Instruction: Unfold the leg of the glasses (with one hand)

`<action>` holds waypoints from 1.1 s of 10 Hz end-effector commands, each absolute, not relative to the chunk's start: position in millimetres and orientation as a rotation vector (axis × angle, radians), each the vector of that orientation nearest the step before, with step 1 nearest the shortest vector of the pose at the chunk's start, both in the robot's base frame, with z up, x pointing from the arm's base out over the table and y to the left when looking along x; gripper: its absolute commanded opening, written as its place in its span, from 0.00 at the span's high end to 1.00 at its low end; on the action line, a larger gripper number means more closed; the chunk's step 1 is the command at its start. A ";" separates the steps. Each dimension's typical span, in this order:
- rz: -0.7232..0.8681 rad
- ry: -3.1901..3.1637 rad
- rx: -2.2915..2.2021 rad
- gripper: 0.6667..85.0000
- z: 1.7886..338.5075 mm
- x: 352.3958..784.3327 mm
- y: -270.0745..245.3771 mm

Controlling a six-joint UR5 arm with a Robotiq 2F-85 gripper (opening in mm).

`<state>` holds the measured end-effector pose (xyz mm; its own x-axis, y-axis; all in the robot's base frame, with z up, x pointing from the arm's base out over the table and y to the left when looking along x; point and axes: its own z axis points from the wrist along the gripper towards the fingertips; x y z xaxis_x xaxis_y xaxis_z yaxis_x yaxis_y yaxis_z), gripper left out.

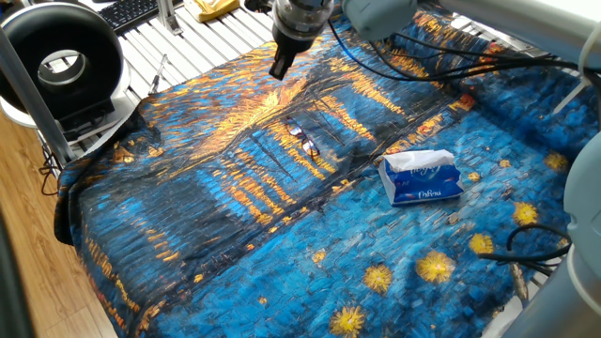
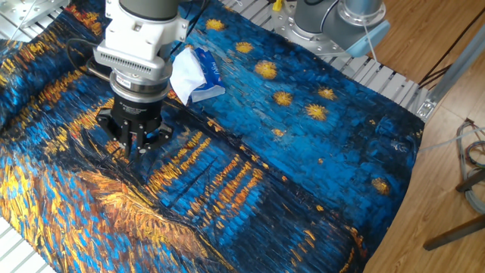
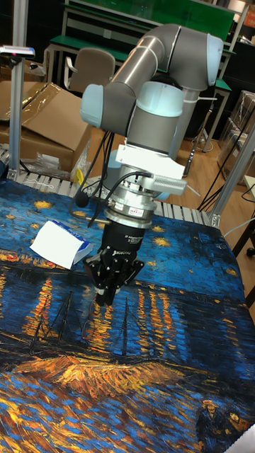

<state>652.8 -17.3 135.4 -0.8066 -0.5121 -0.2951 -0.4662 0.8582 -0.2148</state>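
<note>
The glasses (image 1: 302, 139) lie on the painted blue-and-orange cloth (image 1: 235, 225), small, with a thin dark frame and pale lenses; they are below my gripper and apart from it. My black gripper (image 1: 281, 69) hangs over the cloth's far orange part, pointing down. Its fingers stand slightly open with nothing between them. Seen from the other side, the gripper (image 2: 136, 145) hovers well above the cloth, and the glasses do not show there. In the tall view the gripper (image 3: 106, 297) hangs near the tissue pack, and the glasses cannot be made out.
A blue-white tissue pack (image 1: 423, 178) lies right of the glasses, also seen as the tissue pack (image 2: 195, 76) behind my wrist. A black-and-white ring device (image 1: 61, 61) stands at the left edge. Cables (image 1: 441, 66) trail across the far cloth. A second arm's base (image 2: 341, 19) stands at the back.
</note>
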 end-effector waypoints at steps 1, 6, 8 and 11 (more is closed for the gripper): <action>-0.177 2.706 -0.732 0.74 135.0 647.6 -19.7; -0.129 2.789 -0.639 0.74 122.3 634.7 -17.6; -0.117 2.836 -0.583 0.73 107.0 630.4 -21.6; -0.001 2.958 -0.453 0.68 86.4 608.4 -7.9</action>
<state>626.4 -18.5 102.8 -0.8966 -0.3924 -0.2052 -0.3761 0.9194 -0.1152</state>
